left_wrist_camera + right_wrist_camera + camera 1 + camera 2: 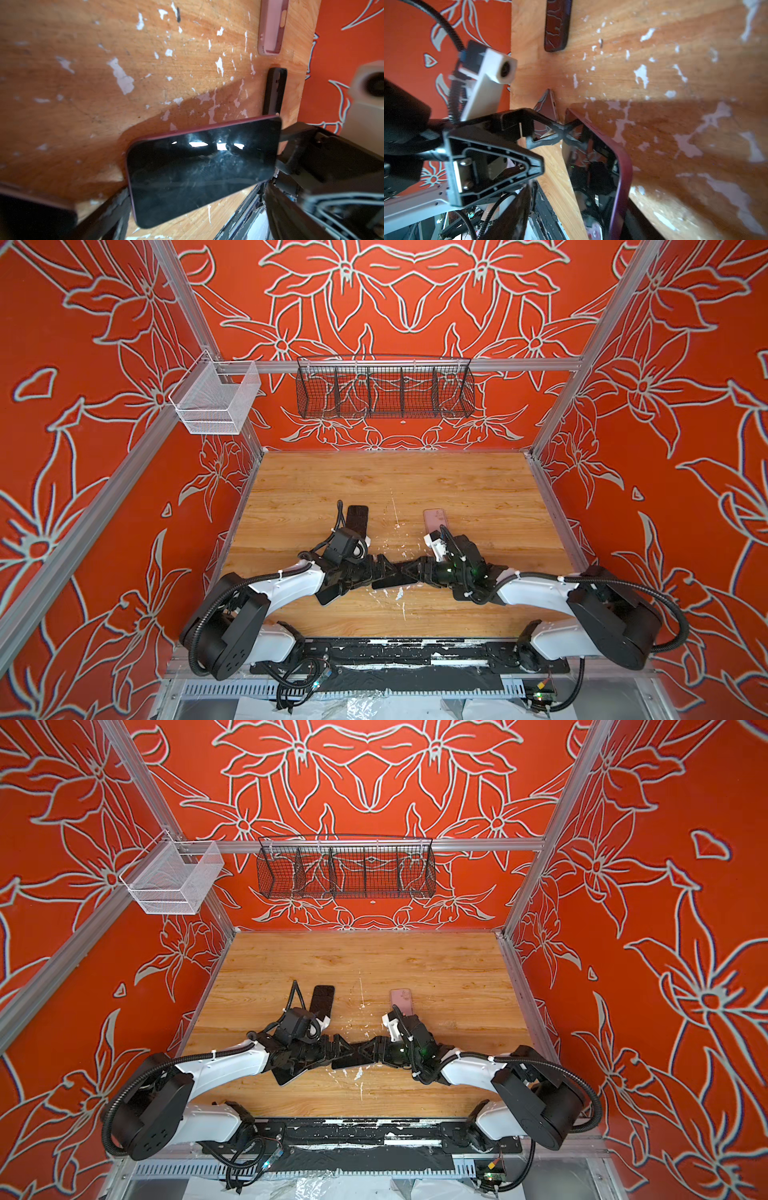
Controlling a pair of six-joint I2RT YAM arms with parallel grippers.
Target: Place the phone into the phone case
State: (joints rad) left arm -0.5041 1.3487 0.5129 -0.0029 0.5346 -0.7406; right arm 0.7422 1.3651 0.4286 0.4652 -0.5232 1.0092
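The phone (203,172), black-screened with a dark red frame, hangs tilted above the wooden table between both grippers, seen as a dark slab (395,581) in both top views. My right gripper (410,570) stands open around one short end of it. My left gripper (387,567) stands open around the opposite end, and one of its fingertips (560,133) touches the screen. A pink phone case (435,520) lies open side up behind the right arm, also in the left wrist view (272,27). A dark phone lies behind the left arm.
A third dark phone (332,593) lies on the table under the left wrist. The wooden table (478,497) is flecked with white chips. On the back rail hangs a black wire basket (384,391) and on the left rail a white mesh basket (216,400).
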